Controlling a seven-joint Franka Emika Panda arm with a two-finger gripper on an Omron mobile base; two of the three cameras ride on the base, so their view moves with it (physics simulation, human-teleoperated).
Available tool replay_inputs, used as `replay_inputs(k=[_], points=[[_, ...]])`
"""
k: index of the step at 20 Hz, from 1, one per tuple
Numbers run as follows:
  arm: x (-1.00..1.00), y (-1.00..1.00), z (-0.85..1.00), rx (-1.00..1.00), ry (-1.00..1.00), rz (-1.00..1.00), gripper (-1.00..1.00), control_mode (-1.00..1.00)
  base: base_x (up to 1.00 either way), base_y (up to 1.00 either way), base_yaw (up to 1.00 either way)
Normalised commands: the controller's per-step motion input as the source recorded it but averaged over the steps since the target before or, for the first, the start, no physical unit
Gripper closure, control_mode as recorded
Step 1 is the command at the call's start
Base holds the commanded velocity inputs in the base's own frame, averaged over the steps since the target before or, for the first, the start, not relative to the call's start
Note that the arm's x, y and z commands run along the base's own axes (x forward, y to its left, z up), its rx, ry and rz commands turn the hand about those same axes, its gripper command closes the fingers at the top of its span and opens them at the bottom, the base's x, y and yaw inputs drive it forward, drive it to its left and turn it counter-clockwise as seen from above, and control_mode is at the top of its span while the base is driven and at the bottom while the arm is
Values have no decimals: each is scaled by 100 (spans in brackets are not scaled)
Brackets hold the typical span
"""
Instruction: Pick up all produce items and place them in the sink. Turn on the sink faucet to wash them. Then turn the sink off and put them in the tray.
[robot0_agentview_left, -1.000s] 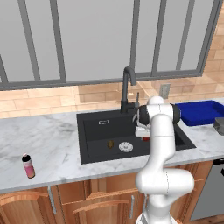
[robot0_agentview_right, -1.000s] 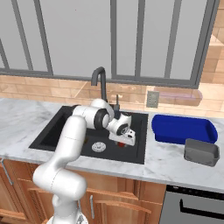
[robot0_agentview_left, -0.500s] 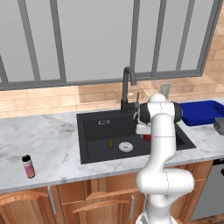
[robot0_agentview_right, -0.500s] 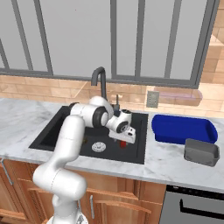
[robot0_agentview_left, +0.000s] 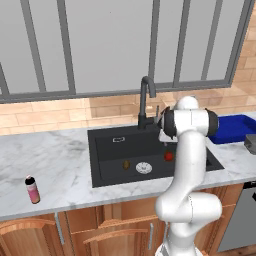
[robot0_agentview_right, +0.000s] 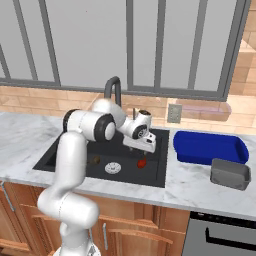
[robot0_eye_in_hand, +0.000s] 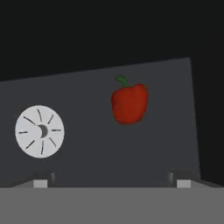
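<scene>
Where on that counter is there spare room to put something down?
Bare marble lies between the pink bottle and the sink. Right of the sink it's crowded: the blue tray with a grey container in front. The sink floor holds two produce items around the drain.

Red pepper (robot0_eye_in_hand: 129, 103) with green stem, brownish-olive ball (robot0_agentview_left: 126, 164), matte-black sink (robot0_agentview_left: 107, 150) and faucet (robot0_agentview_left: 145, 100), silver drain (robot0_eye_in_hand: 40, 131), bright-blue tray (robot0_agentview_right: 207, 147), pink bottle (robot0_agentview_left: 32, 190)
</scene>
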Motion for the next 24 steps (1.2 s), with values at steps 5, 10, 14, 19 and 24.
replay_inputs(k=[5,10,14,19,24], points=[[-37,0,70,1,0,0,-100,-100,0,0,0],[-8,0,42,13,0,1,-100,-100,0,0,0],[0,0,36,18,0,5,-100,-100,0,0,0],[0,0,25,15,-2,5,-100,-100,0,0,0],[12,0,22,8,-12,3,-100,-100,0,0,0]])
